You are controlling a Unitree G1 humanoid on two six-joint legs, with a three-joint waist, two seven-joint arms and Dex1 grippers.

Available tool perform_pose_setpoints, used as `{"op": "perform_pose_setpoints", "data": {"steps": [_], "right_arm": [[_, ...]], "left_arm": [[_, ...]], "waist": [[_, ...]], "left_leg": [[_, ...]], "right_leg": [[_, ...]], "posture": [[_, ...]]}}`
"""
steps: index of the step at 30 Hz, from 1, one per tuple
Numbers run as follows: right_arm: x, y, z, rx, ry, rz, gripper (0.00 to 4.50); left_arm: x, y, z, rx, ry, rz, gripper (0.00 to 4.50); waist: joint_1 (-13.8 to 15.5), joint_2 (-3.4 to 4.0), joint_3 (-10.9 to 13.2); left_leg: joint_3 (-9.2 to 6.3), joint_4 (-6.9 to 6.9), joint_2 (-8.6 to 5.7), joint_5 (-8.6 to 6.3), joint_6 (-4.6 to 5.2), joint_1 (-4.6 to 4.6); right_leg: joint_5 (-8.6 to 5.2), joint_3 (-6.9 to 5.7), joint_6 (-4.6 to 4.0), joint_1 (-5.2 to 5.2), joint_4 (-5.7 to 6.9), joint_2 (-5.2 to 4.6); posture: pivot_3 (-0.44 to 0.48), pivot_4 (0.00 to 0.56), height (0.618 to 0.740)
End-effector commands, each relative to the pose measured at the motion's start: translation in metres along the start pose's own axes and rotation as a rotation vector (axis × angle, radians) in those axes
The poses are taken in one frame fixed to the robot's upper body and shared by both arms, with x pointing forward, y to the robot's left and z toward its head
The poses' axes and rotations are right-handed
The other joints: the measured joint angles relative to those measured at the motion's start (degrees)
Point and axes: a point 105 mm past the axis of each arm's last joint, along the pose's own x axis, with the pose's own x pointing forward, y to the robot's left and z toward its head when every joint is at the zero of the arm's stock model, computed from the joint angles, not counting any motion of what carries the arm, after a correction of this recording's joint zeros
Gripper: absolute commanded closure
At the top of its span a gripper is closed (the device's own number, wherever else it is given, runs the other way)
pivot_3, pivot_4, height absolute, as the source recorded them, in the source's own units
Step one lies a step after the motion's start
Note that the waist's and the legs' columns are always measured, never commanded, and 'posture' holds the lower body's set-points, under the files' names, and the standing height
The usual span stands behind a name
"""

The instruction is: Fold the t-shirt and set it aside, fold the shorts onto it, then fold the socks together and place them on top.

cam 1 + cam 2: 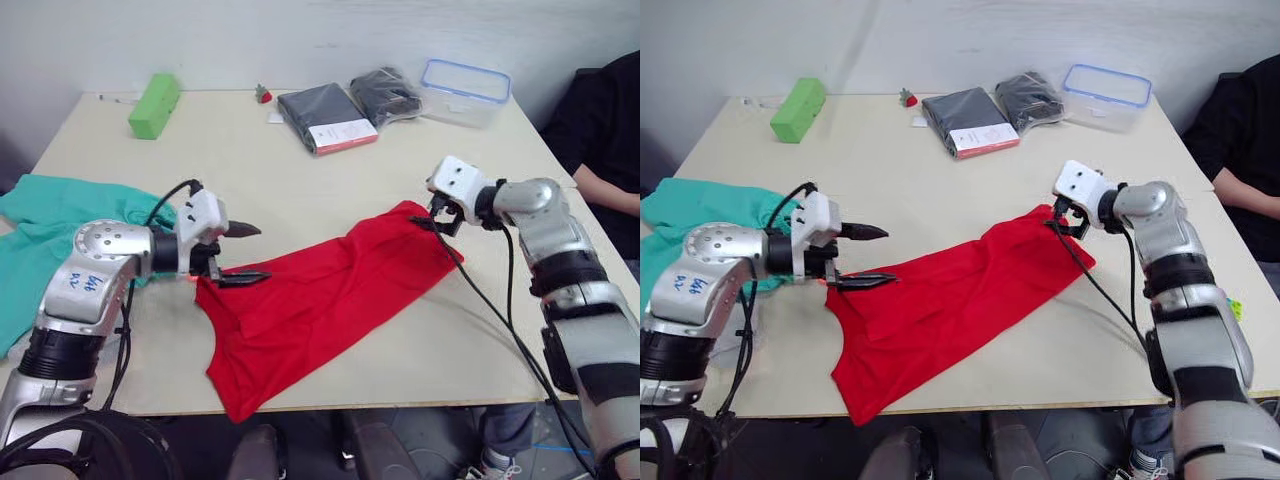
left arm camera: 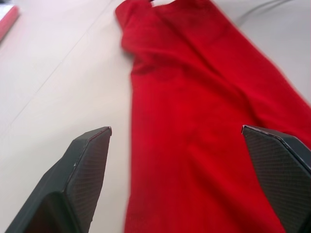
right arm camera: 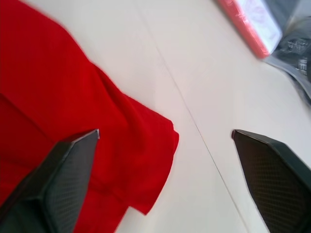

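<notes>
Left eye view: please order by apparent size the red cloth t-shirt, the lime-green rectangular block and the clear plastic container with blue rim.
1. Red cloth t-shirt
2. Clear plastic container with blue rim
3. Lime-green rectangular block

The last two are far from the camera; their order is less sure.

The pale desk [image 1: 300, 200] carries the red t-shirt [image 1: 320, 300], teal shorts [image 1: 40, 225], a green block [image 1: 154, 105], dark packaged garments [image 1: 325, 115] and a clear box [image 1: 464, 92].

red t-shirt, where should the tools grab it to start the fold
Grip the t-shirt at its two ends, since it lies as one long flattened strip across the table. The left tool, open, comes in sideways at the far-left corner. The right tool, open, takes the far-right corner, where the cloth edge is free.
</notes>
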Motion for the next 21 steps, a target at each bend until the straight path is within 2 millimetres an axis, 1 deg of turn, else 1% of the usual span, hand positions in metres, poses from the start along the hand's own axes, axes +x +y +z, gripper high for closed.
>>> {"op": "perform_pose_setpoints", "data": {"steps": [1, 4, 6, 8, 9, 10, 12, 15, 19, 21], "right_arm": [[-0.034, 0.009, 0.019, 0.147, -0.045, -0.062, 0.08], [-0.062, 0.036, -0.006, 0.294, 0.033, -0.140, 0.08], [-0.071, 0.044, -0.013, 0.356, 0.060, -0.184, 0.08], [-0.079, 0.052, -0.028, 0.491, 0.103, -0.268, 0.08], [-0.080, 0.060, -0.035, 0.573, 0.122, -0.278, 0.08], [-0.079, 0.067, -0.038, 0.627, 0.134, -0.273, 0.08], [-0.074, 0.077, -0.038, 0.687, 0.132, -0.262, 0.08], [-0.062, 0.084, -0.033, 0.782, 0.105, -0.257, 0.08], [-0.045, 0.092, -0.035, 0.927, 0.105, -0.260, 0.08], [-0.040, 0.095, -0.035, 0.965, 0.102, -0.254, 0.08]], "left_arm": [[-0.001, 0.005, -0.002, 0.018, 0.028, -0.032, 0.00], [0.006, 0.010, -0.013, -0.004, 0.071, -0.061, 0.00], [0.009, 0.013, -0.018, -0.004, 0.090, -0.062, 0.00], [0.018, 0.017, -0.025, -0.028, 0.109, -0.064, 0.00], [0.022, 0.018, -0.028, -0.041, 0.115, -0.064, 0.00], [0.025, 0.019, -0.031, -0.049, 0.122, -0.065, 0.00], [0.030, 0.021, -0.035, -0.058, 0.132, -0.066, 0.00], [0.037, 0.022, -0.041, -0.074, 0.147, -0.073, 0.00], [0.043, 0.021, -0.049, -0.067, 0.181, -0.082, 0.00], [0.045, 0.021, -0.051, -0.074, 0.181, -0.082, 0.00]], "waist": [[-0.1, 0.13, 0.1], [0.1, 0.14, 0.1], [0.1, 0.14, 0.1], [-0.2, 0.13, 0.1], [-0.2, 0.11, 0.1], [-0.2, 0.07, 0.1], [-0.4, 0.07, 0.1], [-0.9, 0.07, 0.1], [-0.9, 0.07, 0.1], [-0.7, 0.07, 0.1]], "left_leg": [[0.03, -0.01, 0.00, -0.01, -0.01, -0.01], [0.07, 0.00, -0.01, -0.03, 0.02, -0.01], [0.04, 0.01, 0.01, -0.06, 0.06, 0.02], [0.12, 0.02, -0.01, -0.08, 0.10, 0.04], [0.12, 0.05, -0.02, -0.07, 0.12, 0.05], [0.11, 0.06, -0.04, -0.04, 0.18, 0.05], [0.14, 0.09, -0.05, 0.02, 0.19, 0.05], [0.20, 0.09, -0.06, 0.08, 0.26, 0.06], [0.20, 0.06, -0.04, 0.09, 0.26, 0.08], [0.16, 0.03, -0.04, 0.09, 0.25, 0.06]], "right_leg": [[0.00, 0.03, 0.00, -0.02, -0.01, -0.01], [0.00, 0.06, 0.01, -0.03, 0.01, -0.01], [-0.01, 0.03, 0.01, -0.02, 0.02, 0.02], [0.01, 0.12, 0.02, -0.02, 0.06, 0.01], [0.06, 0.13, 0.03, -0.02, 0.07, 0.01], [0.10, 0.14, 0.06, -0.01, 0.07, 0.01], [0.18, 0.16, 0.06, -0.01, 0.06, 0.01], [0.25, 0.22, 0.07, -0.01, 0.05, 0.01], [0.27, 0.23, 0.05, -0.05, 0.07, 0.05], [0.28, 0.21, 0.04, -0.06, 0.07, 0.06]], "posture": [[0.000, 0.150, 0.740], [0.000, 0.150, 0.740], [0.000, 0.150, 0.740], [0.000, 0.150, 0.740], [0.000, 0.150, 0.740], [0.000, 0.150, 0.740], [0.000, 0.150, 0.740], [0.000, 0.150, 0.740], [0.000, 0.150, 0.740], [0.000, 0.150, 0.740]]}}
